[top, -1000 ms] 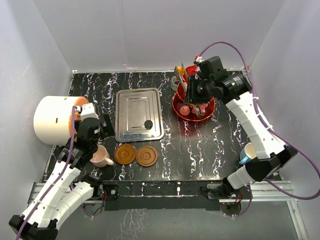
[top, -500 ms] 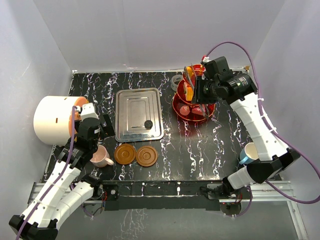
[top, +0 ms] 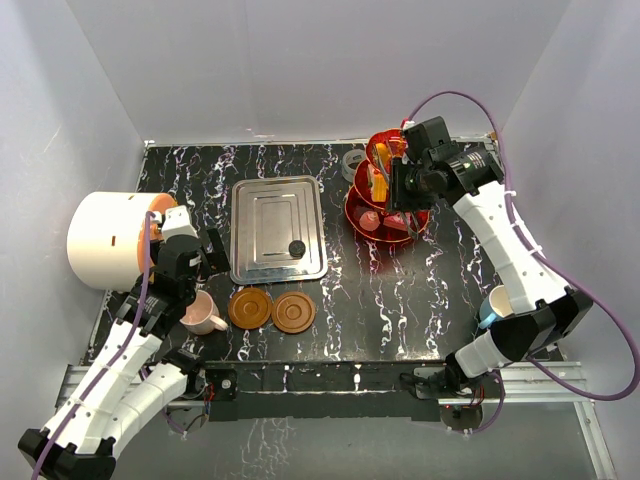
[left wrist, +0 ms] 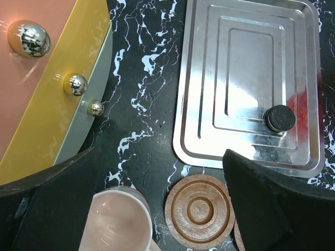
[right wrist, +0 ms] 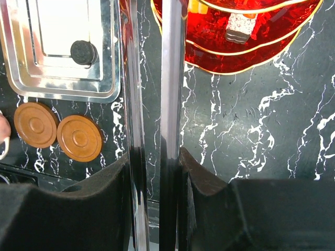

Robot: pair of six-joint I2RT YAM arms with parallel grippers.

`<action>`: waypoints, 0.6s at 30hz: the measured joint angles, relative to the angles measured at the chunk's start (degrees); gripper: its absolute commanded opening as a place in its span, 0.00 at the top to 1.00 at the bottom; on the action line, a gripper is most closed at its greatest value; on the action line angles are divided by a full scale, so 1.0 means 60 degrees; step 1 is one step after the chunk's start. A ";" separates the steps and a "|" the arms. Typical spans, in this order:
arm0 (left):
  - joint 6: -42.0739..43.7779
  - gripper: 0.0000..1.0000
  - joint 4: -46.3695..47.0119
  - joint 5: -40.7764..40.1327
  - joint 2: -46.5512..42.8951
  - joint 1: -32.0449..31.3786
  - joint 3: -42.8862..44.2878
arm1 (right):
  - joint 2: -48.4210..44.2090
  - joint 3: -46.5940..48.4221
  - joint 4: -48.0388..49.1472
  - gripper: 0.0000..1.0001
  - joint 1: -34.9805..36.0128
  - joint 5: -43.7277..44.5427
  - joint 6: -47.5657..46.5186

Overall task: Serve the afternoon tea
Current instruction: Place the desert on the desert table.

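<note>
The red see-through stand [top: 385, 222] stands at the back right, with sweets on its tiers [right wrist: 238, 26]. My right gripper [top: 402, 186] hangs over it, shut on steel tongs [right wrist: 170, 78] whose two blades run up between the fingers [right wrist: 154, 157]; their tips are out of frame. A dark round biscuit [top: 296, 247] lies on the steel tray [top: 262, 262]. The pink cup [left wrist: 116, 222] sits beside two brown saucers [top: 250, 307] [top: 294, 312]. My left gripper [left wrist: 157, 172] hovers open above the cup and the nearer saucer [left wrist: 200, 210]. The blue cup [top: 495, 305] stands near the right arm's elbow.
A big white drum with an orange face [top: 105, 238] stands at the left edge, close to my left gripper. A small grey object [top: 352, 160] lies behind the stand. White walls close in the black marbled table [top: 400, 300] on three sides.
My right gripper has moved to the right and slightly down with the tongs, still over the stand's lower tier. The left arm has not moved.
</note>
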 measured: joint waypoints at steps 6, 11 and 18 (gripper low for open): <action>0.0000 0.01 0.0000 0.0007 0.0055 0.0000 0.0000 | 0.0047 -0.0066 0.0051 0.65 -0.0073 0.0007 -0.0025; 0.0000 0.01 0.0000 0.0018 0.0076 0.0000 0.0000 | 0.0047 -0.0066 0.0215 0.59 -0.0084 0.0004 -0.0062; 0.0000 0.01 0.0000 0.0033 0.0091 0.0000 0.0000 | 0.0055 -0.0066 0.0259 0.59 -0.0087 0.0000 -0.0211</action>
